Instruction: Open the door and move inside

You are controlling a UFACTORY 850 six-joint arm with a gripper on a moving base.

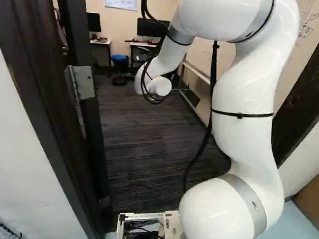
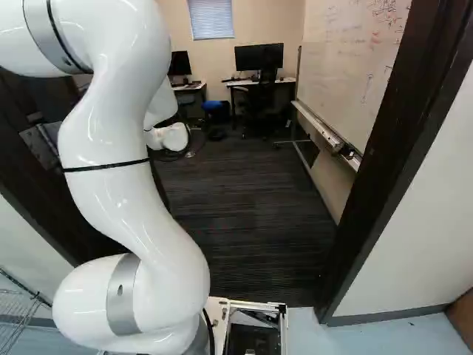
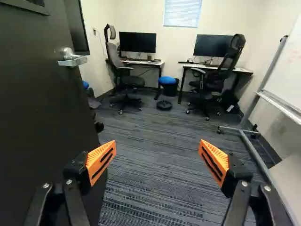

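Orange-padded fingers [image 3: 101, 158] stand wide apart with nothing between them as a white arm [image 1: 239, 132] reaches through an office doorway. To the arm's left, on the side away from the whiteboard [image 2: 355, 66], the dark door [image 3: 35, 108] stands open into the room, close beside the left finger. Its long axis is upright, and its face runs ahead from the hinge [image 1: 83, 83] toward the free edge, roughly along the line of travel. The lever handle [image 3: 73, 60] juts from that face, ahead of the left finger and beyond its reach, its bar lying about level; which end is free is hard to tell.

Bare carpet [image 3: 155, 162] stretches ahead of the gripper toward two desks. With the door already open, the step in hand looks to be entry: the base [image 2: 255, 305], at the threshold, should roll forward between the door frame's sides [image 2: 410, 118]. Drifting left could bring the finger or arm against the door; drifting right, the whiteboard's stand is the likelier snag.
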